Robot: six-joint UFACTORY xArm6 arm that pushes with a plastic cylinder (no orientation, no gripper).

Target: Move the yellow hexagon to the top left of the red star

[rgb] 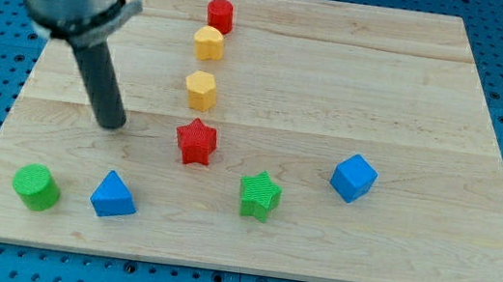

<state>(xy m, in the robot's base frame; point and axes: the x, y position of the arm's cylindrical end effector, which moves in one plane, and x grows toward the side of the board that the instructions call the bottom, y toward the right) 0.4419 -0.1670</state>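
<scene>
The yellow hexagon (200, 89) sits on the wooden board just above the red star (196, 142), almost straight over it. A second yellow block (209, 43), its shape unclear, lies higher up, with a red block (219, 14) above that. My tip (112, 126) rests on the board to the left of the red star, about level with it, and lower left of the yellow hexagon. It touches no block.
A green cylinder (36, 187) and a blue triangular block (113, 195) lie at the lower left. A green star (260, 196) and a blue cube (354, 178) lie to the lower right. The board (431, 106) rests on a blue pegboard.
</scene>
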